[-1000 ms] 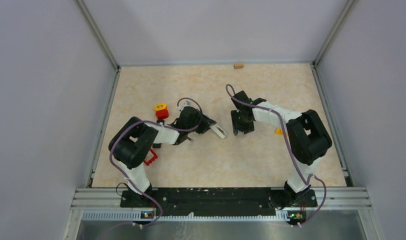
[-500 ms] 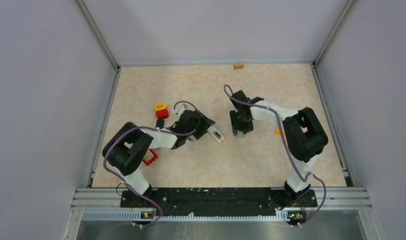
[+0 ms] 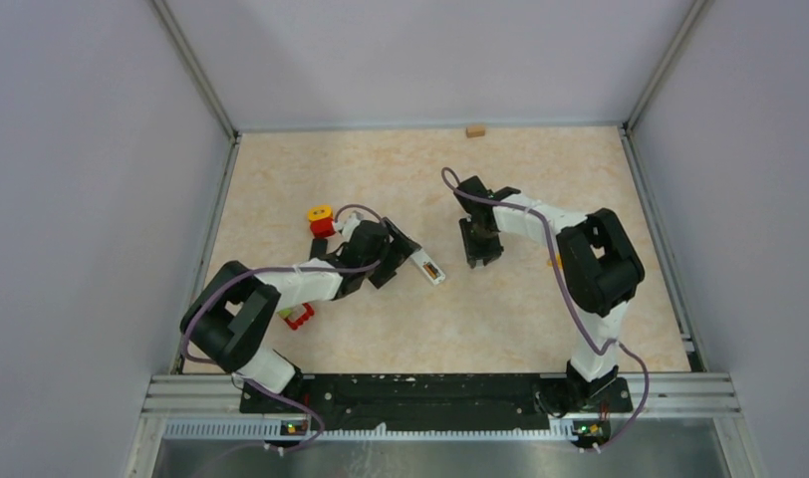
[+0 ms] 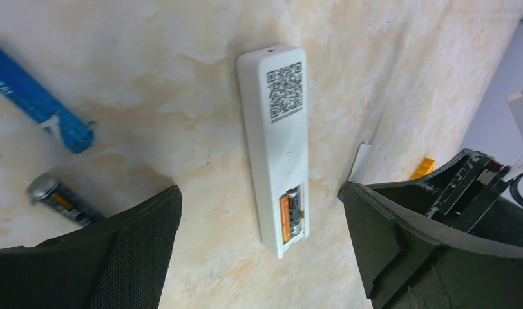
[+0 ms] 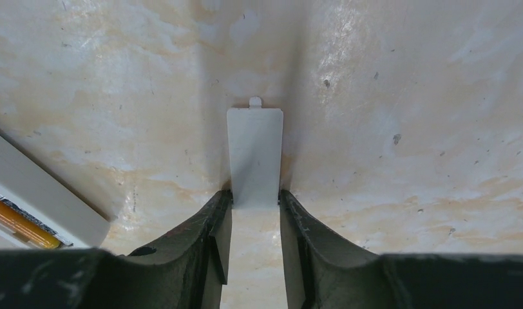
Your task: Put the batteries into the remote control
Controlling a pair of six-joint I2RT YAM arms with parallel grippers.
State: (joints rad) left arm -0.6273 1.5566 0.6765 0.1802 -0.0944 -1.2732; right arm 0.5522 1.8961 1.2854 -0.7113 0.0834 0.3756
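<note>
Left fingers (image 4: 130,251) have sprung wide apart since a second ago and hold nothing. The left arm's elbow has swung toward the counter's (image 3: 540,329) near-left corner. The right fingers (image 5: 215,235) have narrowed, and that hand has stayed about in place.

- Remote (image 4: 275,141): white, lying flat about mid-counter, back side up, QR code at one end. It lies between the spread left fingers and touches neither.
- Compartment at the remote's other end is open. An orange battery (image 4: 285,219) sits in it, with a second, silvery cell beside it that is hard to make out.
- Blue battery (image 4: 37,96) is loose on the counter, off to one side of the remote and apart from it.
- Dark battery (image 4: 59,196) with a silver end is also loose. It is near the blue one, just beside a left fingertip, not touching the remote.
- Battery cover (image 5: 254,154): thin white plate with a tab, flat on the counter just right of the remote.
- Right fingers are closed against both long edges of the cover's near end.
- Red and yellow block (image 3: 321,219) is on the left half of the counter, beside the left arm.
- Small wooden block (image 3: 474,129) is at the far edge.
</note>
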